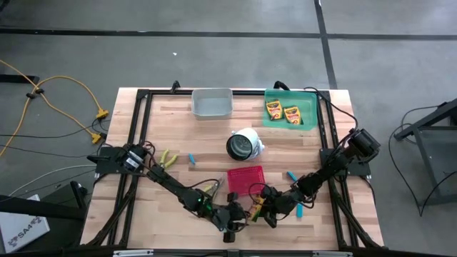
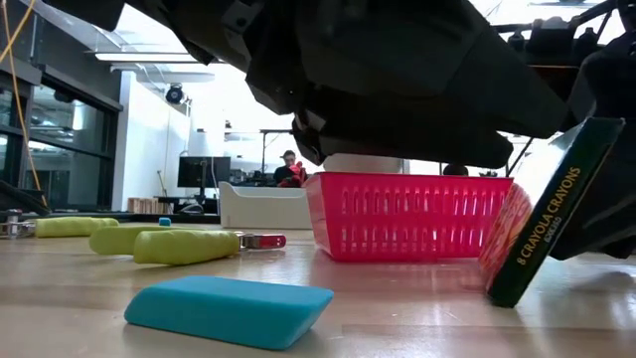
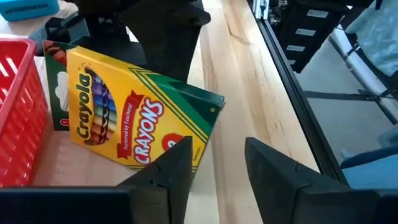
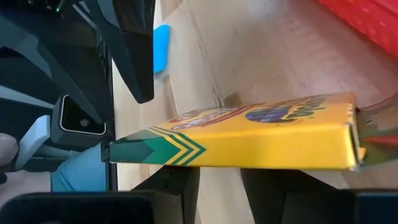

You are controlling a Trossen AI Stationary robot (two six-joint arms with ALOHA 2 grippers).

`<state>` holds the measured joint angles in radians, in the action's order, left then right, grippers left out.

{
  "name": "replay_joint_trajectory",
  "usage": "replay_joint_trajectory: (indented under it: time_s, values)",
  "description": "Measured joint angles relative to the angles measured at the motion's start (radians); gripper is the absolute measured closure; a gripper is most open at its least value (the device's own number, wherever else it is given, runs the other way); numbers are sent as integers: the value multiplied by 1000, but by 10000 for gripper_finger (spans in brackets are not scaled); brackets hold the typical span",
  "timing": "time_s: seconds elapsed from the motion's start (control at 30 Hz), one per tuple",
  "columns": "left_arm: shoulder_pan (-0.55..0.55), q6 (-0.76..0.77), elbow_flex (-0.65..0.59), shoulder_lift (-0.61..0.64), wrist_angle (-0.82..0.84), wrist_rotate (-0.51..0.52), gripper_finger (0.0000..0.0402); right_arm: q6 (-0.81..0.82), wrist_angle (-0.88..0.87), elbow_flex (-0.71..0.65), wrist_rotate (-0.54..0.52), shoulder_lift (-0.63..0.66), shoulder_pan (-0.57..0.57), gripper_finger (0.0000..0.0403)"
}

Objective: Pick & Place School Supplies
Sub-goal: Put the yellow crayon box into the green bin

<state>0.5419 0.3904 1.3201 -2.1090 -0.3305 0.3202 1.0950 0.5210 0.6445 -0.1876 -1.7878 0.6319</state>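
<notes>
One yellow-and-green crayon box (image 3: 134, 112) (image 4: 249, 140) stands tilted on the table just on the near side of the red basket (image 1: 245, 180), between my two grippers. My left gripper (image 3: 219, 163) is open and level, with one finger beside the box's lower corner. My right gripper (image 4: 221, 180) is open, and the box lies across its fingers and hides their tips. Two more crayon boxes (image 1: 282, 111) lie in the green tray (image 1: 308, 100). Two yellow-green pliers (image 1: 168, 158) (image 1: 211, 187) lie on the table. Light-blue blocks (image 1: 191, 158) (image 1: 291, 175) (image 2: 229, 308) lie flat. My left gripper: whether its finger (image 3: 177, 168) touches the box's lower corner (image 3: 198, 155), I cannot tell. My right gripper comes in low from the table's right. The box's long narrow yellow side (image 4: 249, 149) lies across its fingers, not between them. The box leans tilted toward it, with its lower end (image 2: 507, 293) on the table.
A white cylinder with a dark opening (image 1: 244, 143) lies beyond the basket, and a grey bin (image 1: 212, 103) sits at the far edge beside the green tray. Black frame rails (image 1: 328, 143) run along the table's sides. The near table edge is close behind both grippers.
</notes>
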Motion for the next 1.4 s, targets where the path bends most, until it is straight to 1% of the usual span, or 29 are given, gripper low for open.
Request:
replay_joint_trajectory:
  time_s: [0.13, 0.3, 0.67, 0.83, 1.2, 1.4]
  values:
    - [0, 6, 0, 0, 0, 15, 256, 0, 26, 0, -23, 0, -1, 300]
    - [0, 13, 0, 0, 0, 51, 256, 0, 32, 0, -23, 0, -10, 300]
    - [3, 37, 1, 0, 1, 53, 256, -1, 37, 0, -18, 0, -31, 300]
    - [10, 53, 2, 0, 16, 77, 256, -1, 53, 1, -20, 0, -31, 300]
    - [11, 60, 2, 1, 31, 75, 256, -29, 37, 33, -23, 0, -32, 300]
    - [21, 11, 2, 7, 45, 78, 256, -29, 31, 34, -22, 0, -31, 300]
